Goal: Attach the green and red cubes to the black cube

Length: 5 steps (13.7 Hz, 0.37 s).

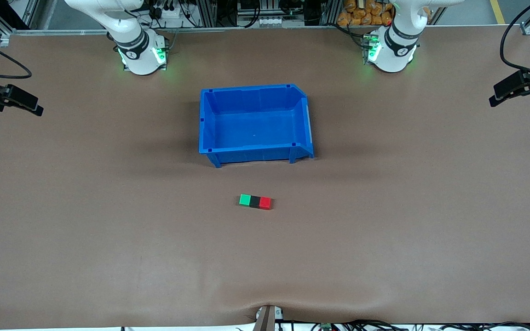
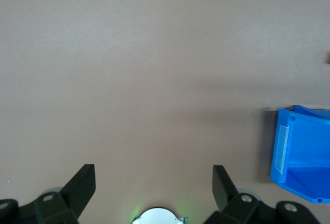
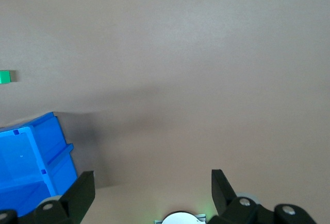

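Task looks done: green cube (image 1: pixel 245 199) and red cube (image 1: pixel 265 202) flank the black cube (image 1: pixel 255 201), touching, nearer the camera than the bin (image 1: pixel 254 152), while the left gripper (image 2: pixel 153 185) and right gripper (image 3: pixel 152 185) wait wide, empty.

A high front camera faces both robot bases across the table (image 1: pixel 62 230). Each wrist camera looks down from high up. All three catch the blue bin (image 1: pixel 256 122) (image 2: pixel 301 154) (image 3: pixel 31 159).

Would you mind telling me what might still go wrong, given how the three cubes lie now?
1. The green cube, black cube and red cube sit in a row, seemingly touching; whether they truly hold together cannot be told.
2. The row lies close to the blue bin, so an arm reaching back could nudge either.
3. The left gripper and right gripper are open over bare table.
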Available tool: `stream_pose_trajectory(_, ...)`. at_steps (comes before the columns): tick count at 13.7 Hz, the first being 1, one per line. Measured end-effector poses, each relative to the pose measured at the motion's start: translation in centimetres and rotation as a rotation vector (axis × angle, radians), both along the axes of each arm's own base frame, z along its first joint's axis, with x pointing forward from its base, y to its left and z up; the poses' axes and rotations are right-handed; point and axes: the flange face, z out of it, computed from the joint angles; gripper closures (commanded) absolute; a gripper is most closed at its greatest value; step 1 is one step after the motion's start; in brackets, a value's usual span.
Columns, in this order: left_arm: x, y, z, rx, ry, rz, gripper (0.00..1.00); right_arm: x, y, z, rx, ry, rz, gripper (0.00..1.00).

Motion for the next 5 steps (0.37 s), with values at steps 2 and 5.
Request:
stream_pose_trajectory(2,0.1,0.01,-0.16,0.0,0.003,0.0,0.0,0.0,0.0,0.05,0.0,-0.001,0.0,0.0)
stream_pose_trajectory(5,0.14,0.01,-0.22,0.0,0.004,0.0,0.0,0.01,0.05,0.1,0.0,-0.002,0.001,0.0)
